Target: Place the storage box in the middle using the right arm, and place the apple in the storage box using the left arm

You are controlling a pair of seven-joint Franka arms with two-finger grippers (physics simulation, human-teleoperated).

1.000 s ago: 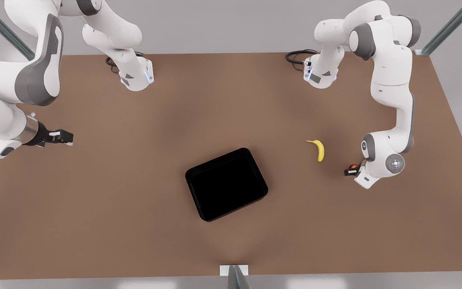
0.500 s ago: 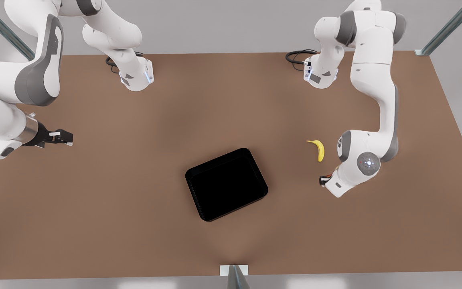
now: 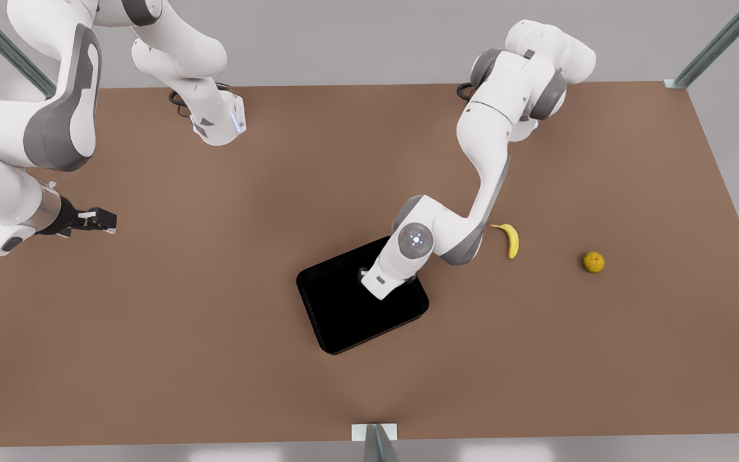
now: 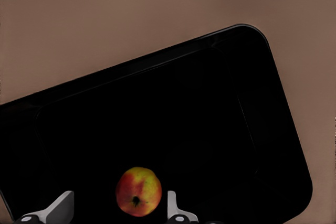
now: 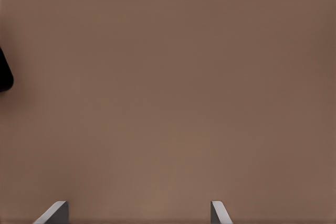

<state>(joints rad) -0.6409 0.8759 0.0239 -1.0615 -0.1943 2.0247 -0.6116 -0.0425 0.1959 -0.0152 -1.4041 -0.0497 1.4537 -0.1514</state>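
The left white arm's end effector (image 4: 120,211) points straight down, fingers spread; the right end effector (image 3: 97,219) waits, also parted.

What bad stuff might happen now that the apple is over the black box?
1. The left gripper is open, with the apple loose between its fingers over the box. I cannot tell if it has landed, so it might bounce or roll toward the low walls.
2. One finger sits close beside the apple and may nudge it when the arm lifts.
The right gripper waits open at the front view's left.
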